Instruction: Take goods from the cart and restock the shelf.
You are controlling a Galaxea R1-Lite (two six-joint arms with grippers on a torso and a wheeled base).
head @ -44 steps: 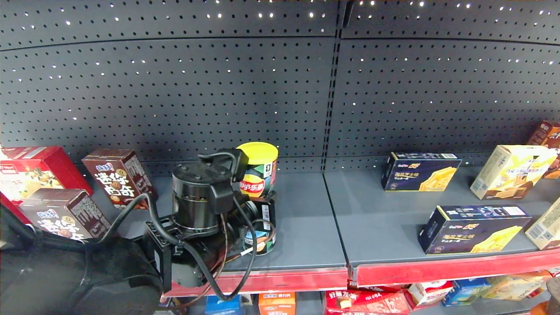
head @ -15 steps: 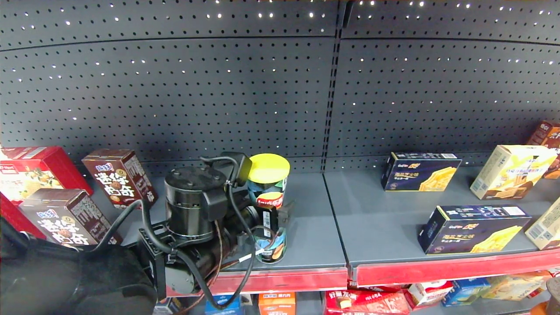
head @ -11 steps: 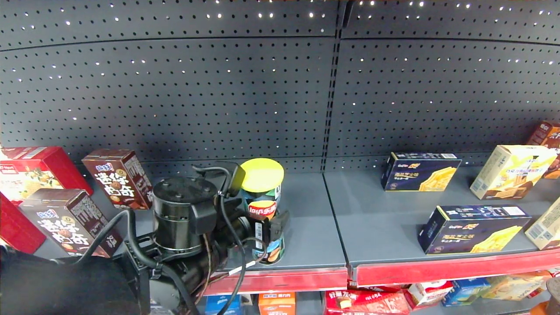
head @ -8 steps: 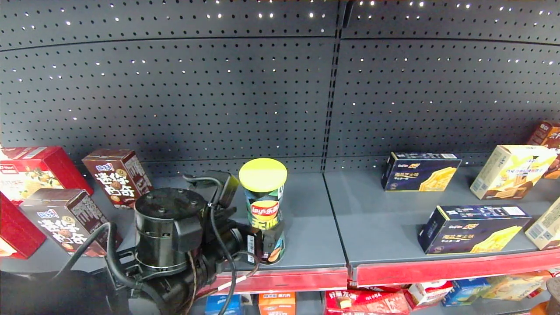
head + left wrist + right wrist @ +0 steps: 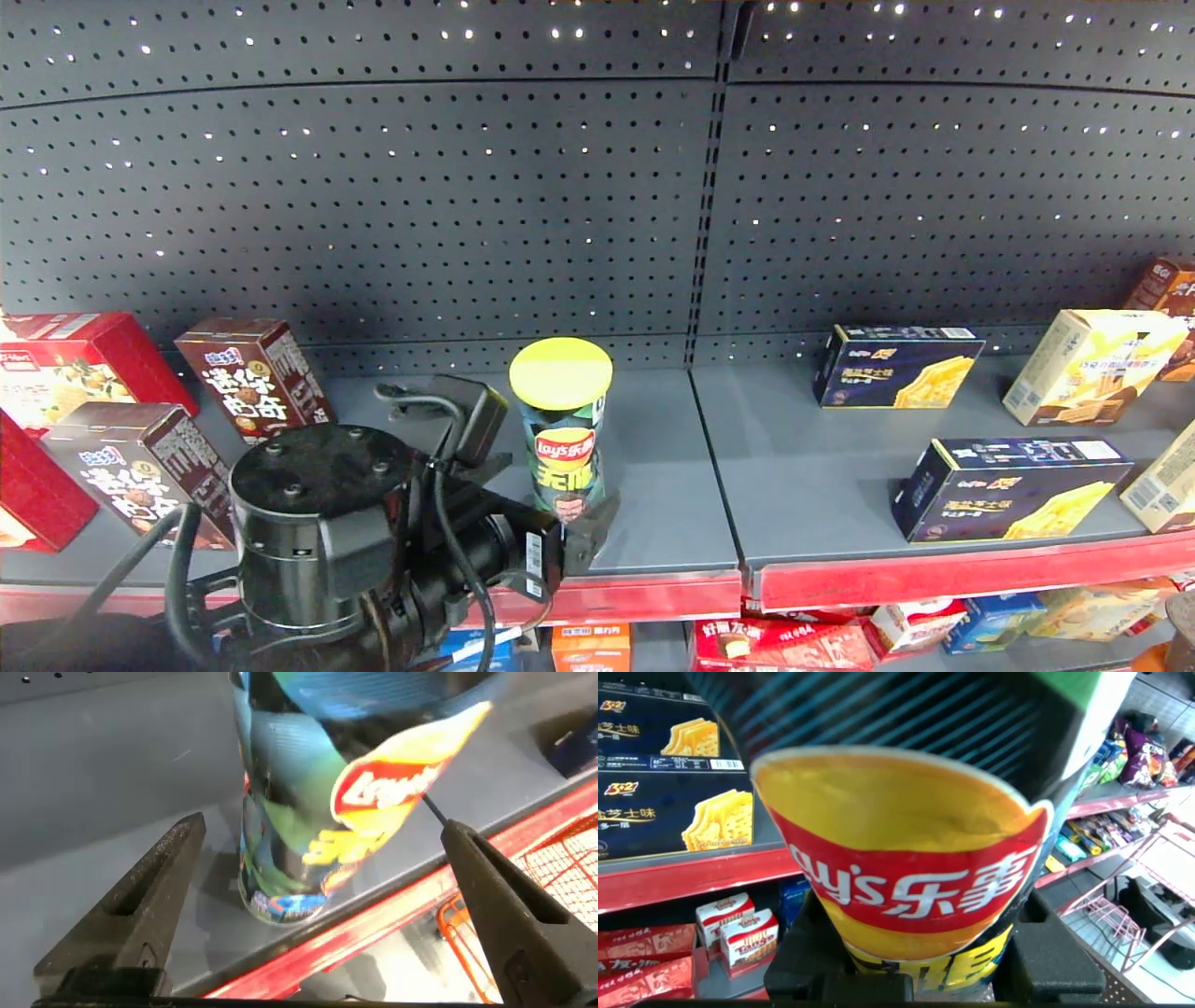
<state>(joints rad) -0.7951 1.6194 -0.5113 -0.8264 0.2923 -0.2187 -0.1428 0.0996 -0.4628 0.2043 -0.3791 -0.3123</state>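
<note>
A: Left gripper [image 5: 318,840], state?
B: Jaws spread wide and gripping nothing. In the left wrist view its two dark fingers [image 5: 154,901] stand on either side of the chips can [image 5: 299,831], with grey shelf visible between each finger and the can.

A: Where is the can?
B: It stands upright on the grey shelf [image 5: 653,485], yellow lid up, close to the red front strip [image 5: 934,574] and just left of the seam between the two shelf panels. In the head view the left gripper sits low at the can's base, at the shelf's front edge.

A: Right gripper [image 5: 915,975]?
B: It is clamped on a second chips can [image 5: 906,868]. That can sits right against the right wrist camera, between black gripper parts at its lower end. The pad contact itself is hidden.

A: Surroundings, moving outward?
B: Left of the standing can are two brown boxes [image 5: 252,378] [image 5: 140,462], with a red box [image 5: 65,359] beyond them. On the right panel, well apart from the can, are two navy boxes [image 5: 896,366] [image 5: 1013,487] and a cream box [image 5: 1088,364]. A dark pegboard [image 5: 467,205] stands behind, and more packets sit on the lower shelf. The left wrist view also shows red wire mesh [image 5: 556,873] below the shelf edge.
</note>
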